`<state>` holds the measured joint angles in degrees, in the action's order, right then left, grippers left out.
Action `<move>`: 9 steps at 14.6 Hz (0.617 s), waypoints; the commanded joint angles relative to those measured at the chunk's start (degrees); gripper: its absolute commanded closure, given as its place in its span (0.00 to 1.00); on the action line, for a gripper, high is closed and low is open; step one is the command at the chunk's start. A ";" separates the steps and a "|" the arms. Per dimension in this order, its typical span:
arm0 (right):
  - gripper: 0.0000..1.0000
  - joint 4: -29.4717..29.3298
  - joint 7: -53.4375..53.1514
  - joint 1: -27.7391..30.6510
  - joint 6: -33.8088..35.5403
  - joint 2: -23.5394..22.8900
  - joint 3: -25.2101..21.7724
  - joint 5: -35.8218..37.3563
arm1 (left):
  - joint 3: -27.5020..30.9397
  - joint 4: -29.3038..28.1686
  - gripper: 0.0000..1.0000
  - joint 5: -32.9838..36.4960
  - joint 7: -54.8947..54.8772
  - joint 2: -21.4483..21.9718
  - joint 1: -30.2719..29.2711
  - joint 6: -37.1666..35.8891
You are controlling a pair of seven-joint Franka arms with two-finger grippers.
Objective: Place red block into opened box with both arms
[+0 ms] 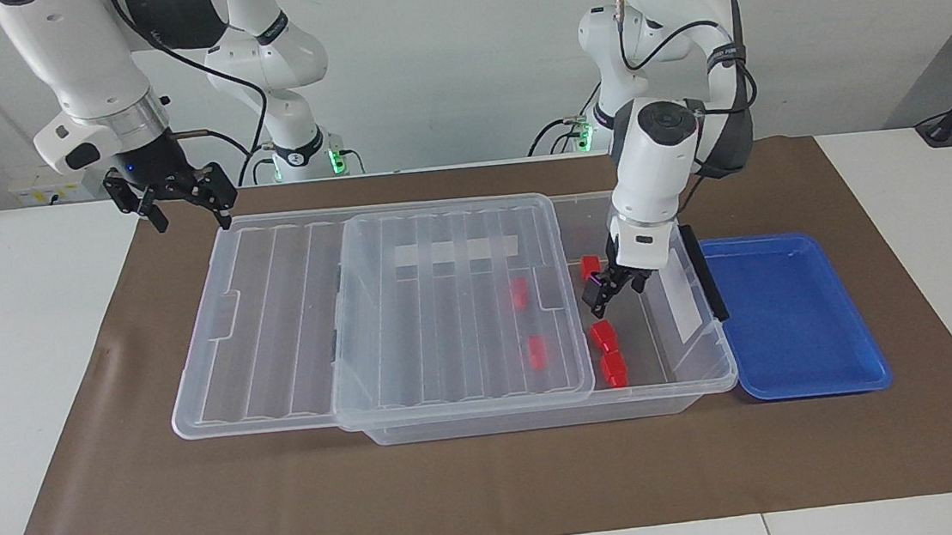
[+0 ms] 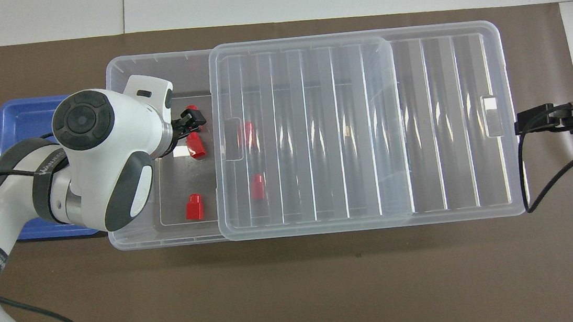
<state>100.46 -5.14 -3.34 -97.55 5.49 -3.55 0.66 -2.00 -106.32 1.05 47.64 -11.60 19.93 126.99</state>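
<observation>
The clear box [image 1: 693, 386] [image 2: 167, 235] lies along the mat. Its ribbed lid [image 1: 445, 305] [image 2: 362, 127] is slid toward the right arm's end, which leaves the end by the blue tray uncovered. My left gripper [image 1: 613, 290] [image 2: 197, 120] hangs open and empty over that uncovered end. Straight below it a red block [image 1: 604, 335] [image 2: 195, 145] lies on the box floor. Several more red blocks lie in the box, two of them under the lid. My right gripper [image 1: 181, 200] [image 2: 522, 123] waits open above the mat beside the lid's overhanging end.
A shallow blue tray [image 1: 791, 317] [image 2: 26, 128] sits against the box at the left arm's end and holds nothing. A black latch bar [image 1: 706, 282] runs along that end of the box. A brown mat [image 1: 495, 481] covers the table.
</observation>
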 commanded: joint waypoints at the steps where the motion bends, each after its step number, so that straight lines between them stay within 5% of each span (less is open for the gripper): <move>1: 1.00 0.53 1.53 0.87 -0.01 0.14 0.03 -1.28 | 0.60 0.85 0.00 0.71 1.41 2.63 0.90 -4.45; 6: 1.00 2.28 9.42 4.03 -5.17 -1.00 -0.05 -1.19 | 1.47 8.39 0.00 1.24 0.27 5.44 -0.42 -17.88; 9: 1.00 4.04 12.50 4.56 -10.18 -3.10 -0.05 -0.84 | 1.74 10.70 0.00 0.46 -8.83 9.39 -6.90 -24.93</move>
<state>102.69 4.11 0.38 -104.06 3.64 -3.82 0.66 -0.20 -96.63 1.50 44.96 -5.14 17.50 106.59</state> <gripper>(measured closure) 0.987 0.000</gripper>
